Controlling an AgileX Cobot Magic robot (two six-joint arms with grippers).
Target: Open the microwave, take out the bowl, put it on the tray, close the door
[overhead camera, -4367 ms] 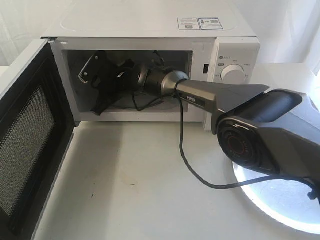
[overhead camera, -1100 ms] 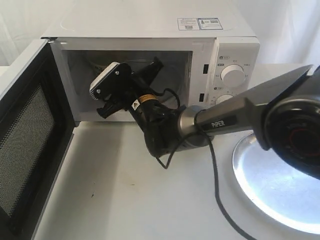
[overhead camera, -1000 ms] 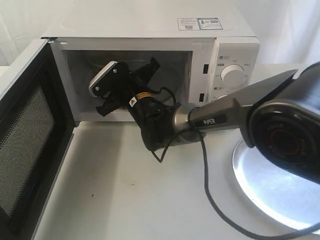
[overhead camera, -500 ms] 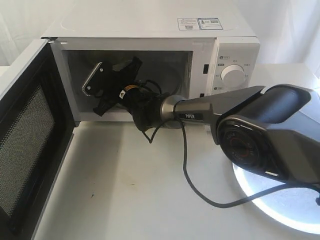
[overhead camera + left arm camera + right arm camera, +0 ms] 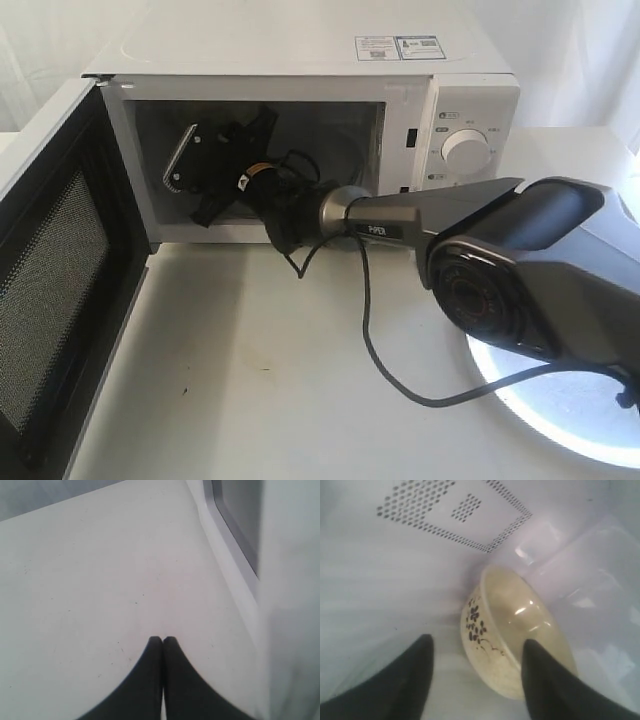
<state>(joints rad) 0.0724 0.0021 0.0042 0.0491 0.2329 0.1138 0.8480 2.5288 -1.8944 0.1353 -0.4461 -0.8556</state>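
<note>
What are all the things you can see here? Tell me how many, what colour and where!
microwave: 1, white, at the back of the table
door: 1, white with black mesh inside, swung open on the left
dial: 1 showing, white, on the microwave's front panel
stickers: 2, on top of the microwave
bowl: 1, cream with dark marks, inside the microwave
tray: 1, shiny silver, on the table at the right, partly under the arm
table: 1, white
cable: 1, black, hanging from the arm
right arm: 1, grey and black, reaching into the microwave
right gripper: 1, black, open at the bowl
left gripper: 1, black, shut, above the table
</note>
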